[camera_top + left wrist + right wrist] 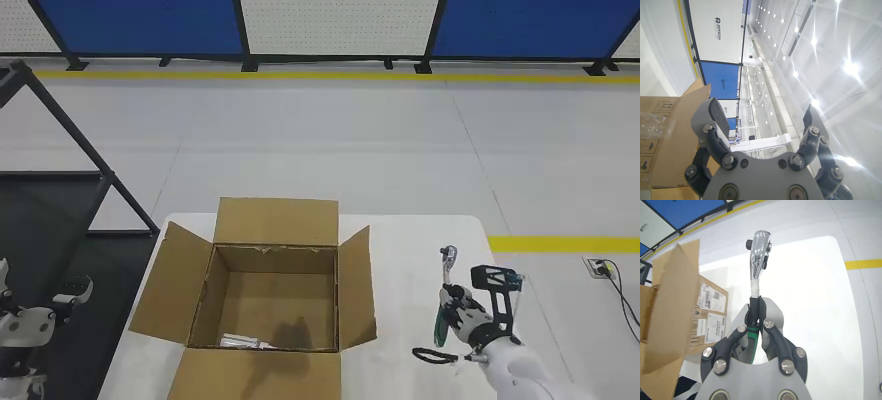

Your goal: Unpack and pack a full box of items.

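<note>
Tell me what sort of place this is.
Probably a factory hall or industrial test floor: blue and white partition panels, a yellow floor line, and a high ceiling with rows of lights.

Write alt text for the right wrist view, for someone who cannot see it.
The right gripper is shut on the black-and-green handle of a ratchet wrench, its chrome head pointing away over the white table. An open cardboard box with shipping labels stands beside it.

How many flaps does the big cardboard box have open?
4: a far flap, a left flap, a right flap and a near flap, all folded outward.
</note>
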`<action>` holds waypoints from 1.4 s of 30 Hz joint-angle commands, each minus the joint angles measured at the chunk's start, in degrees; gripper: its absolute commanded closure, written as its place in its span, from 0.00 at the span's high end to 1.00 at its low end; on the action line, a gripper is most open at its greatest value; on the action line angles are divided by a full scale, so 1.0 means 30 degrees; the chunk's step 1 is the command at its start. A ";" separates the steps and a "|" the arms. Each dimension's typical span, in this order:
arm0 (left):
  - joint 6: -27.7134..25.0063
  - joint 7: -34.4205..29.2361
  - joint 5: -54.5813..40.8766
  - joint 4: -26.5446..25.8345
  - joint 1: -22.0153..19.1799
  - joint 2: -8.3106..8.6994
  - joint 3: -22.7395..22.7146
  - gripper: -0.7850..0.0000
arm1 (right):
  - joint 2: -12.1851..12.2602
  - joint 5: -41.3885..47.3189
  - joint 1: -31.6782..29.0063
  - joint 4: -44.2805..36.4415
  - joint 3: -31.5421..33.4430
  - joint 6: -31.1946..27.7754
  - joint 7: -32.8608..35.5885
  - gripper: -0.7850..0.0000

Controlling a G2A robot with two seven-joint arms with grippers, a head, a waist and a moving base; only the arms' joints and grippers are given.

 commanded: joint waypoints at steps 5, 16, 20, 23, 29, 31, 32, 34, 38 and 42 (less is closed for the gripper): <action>0.0000 0.0000 0.0000 0.0000 0.0000 0.0000 0.0000 1.00 | 0.0148 0.0546 0.0502 0.3798 0.0695 0.0039 -0.0565 0.00; 0.0000 0.0000 0.0000 0.0000 0.0000 0.0000 0.0000 1.00 | 0.0446 0.0392 0.1893 0.7501 0.0745 -0.0278 -0.0726 0.00; 0.0000 0.0000 0.0000 0.0000 0.0000 0.0000 0.0000 1.00 | 0.0529 -0.0050 0.2294 0.8127 0.0515 0.0020 -0.0495 0.00; 0.0000 0.0000 0.0000 0.0000 0.0000 0.0000 0.0000 1.00 | 0.0590 -0.0276 0.2664 0.8718 0.0381 0.0154 -0.0337 0.00; 0.0000 0.0000 0.0000 0.0000 0.0000 0.0000 0.0000 1.00 | 0.0677 -0.0459 0.3329 0.9753 0.0087 0.0500 -0.0230 0.00; 0.0000 0.0000 0.0000 0.0000 0.0000 0.0000 0.0000 1.00 | 0.0702 -0.0590 0.3466 0.9962 -0.0044 0.0669 -0.0096 0.00; 0.0000 0.0000 0.0000 0.0000 0.0000 0.0000 0.0000 1.00 | 0.0713 -0.0607 0.3521 1.0046 -0.0093 0.0731 -0.0079 0.00; 0.0000 0.0000 0.0000 0.0000 0.0000 0.0000 0.0000 1.00 | 0.0744 -0.0626 0.3604 1.0212 -0.0112 0.0845 -0.0081 0.01; 0.0000 0.0000 0.0000 0.0000 0.0000 0.0000 0.0000 1.00 | 0.0800 -0.0517 0.3550 1.0187 -0.0134 0.0977 -0.0089 0.40; 0.0000 0.0000 0.0000 0.0000 0.0000 0.0000 0.0000 1.00 | 0.0843 -0.0305 0.3174 0.9468 -0.0101 0.1213 -0.0249 0.44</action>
